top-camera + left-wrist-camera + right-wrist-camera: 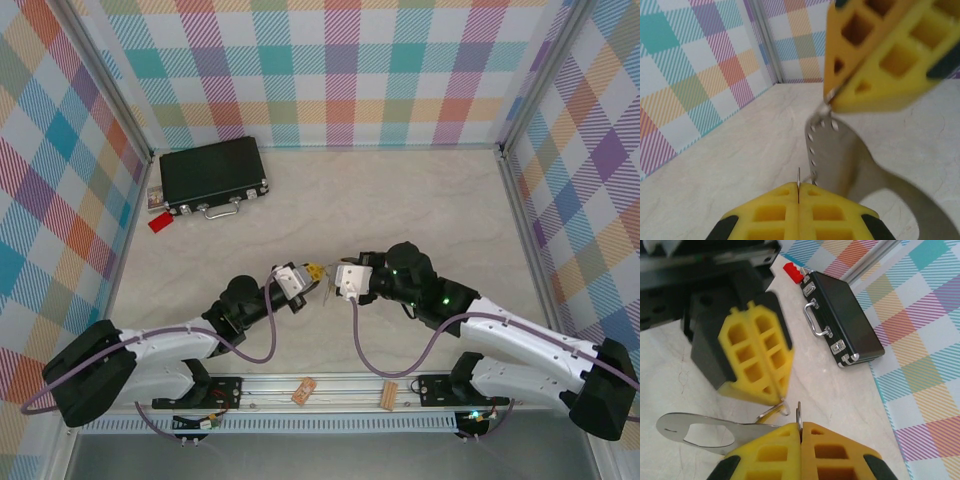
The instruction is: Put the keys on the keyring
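Both arms are built alike, with white shells over the long links and black housings at the joints. In the overhead view the left arm (170, 350) bends at a chunky black elbow at 8 o'clock, the right arm (520, 345) at one at 4 o'clock. A greyish-purple cable (268, 335) loops along each. Small green lights (443, 300) dot the right arm's joints. The left gripper (798, 187) and right gripper (800, 425) have yellow fingers (827, 450) moulded in square cells, with black corners.

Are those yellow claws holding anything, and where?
Right gripper pinches the keyring by its narrow end; left gripper nips a thin metal edge, unidentifiable.
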